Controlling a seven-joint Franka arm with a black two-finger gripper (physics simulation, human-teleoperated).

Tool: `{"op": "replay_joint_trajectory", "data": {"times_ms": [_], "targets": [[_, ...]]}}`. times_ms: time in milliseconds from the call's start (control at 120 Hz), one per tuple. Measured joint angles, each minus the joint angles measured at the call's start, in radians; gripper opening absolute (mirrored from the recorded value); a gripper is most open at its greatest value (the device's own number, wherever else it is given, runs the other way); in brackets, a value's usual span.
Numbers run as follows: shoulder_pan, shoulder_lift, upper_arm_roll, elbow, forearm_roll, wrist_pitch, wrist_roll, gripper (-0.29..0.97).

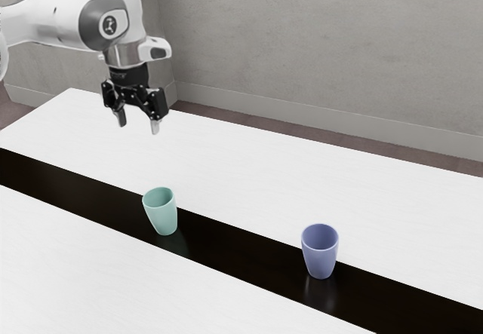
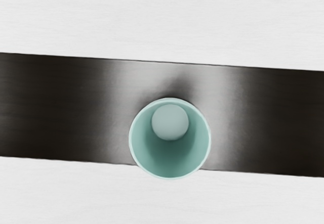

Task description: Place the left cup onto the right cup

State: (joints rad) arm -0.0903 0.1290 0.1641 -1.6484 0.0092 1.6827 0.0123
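A mint-green cup (image 1: pixel 160 210) stands upright on the dark strip of the table, toward the exterior view's left. A lavender-blue cup (image 1: pixel 320 250) stands upright on the same strip, farther to the exterior view's right. My gripper (image 1: pixel 138 124) hangs well above the green cup, pointing down, its fingers open with nothing between them. In the wrist view I look straight down into the green cup (image 2: pixel 169 139), its inside empty, directly under my hand.
The table is white with a glossy black strip (image 1: pixel 249 255) running across it diagonally. A grey wall with a pale baseboard (image 1: pixel 324 119) stands behind the table's far edge.
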Motion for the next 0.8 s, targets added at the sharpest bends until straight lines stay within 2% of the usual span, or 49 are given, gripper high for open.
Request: {"op": "replay_joint_trajectory", "data": {"times_ms": [333, 800], "targets": [[-0.004, 0.005, 0.000, -0.064, 0.000, 0.079, 0.001, 0.66], [-0.054, -0.013, 0.000, -0.169, -0.005, 0.157, -0.001, 0.66]]}}
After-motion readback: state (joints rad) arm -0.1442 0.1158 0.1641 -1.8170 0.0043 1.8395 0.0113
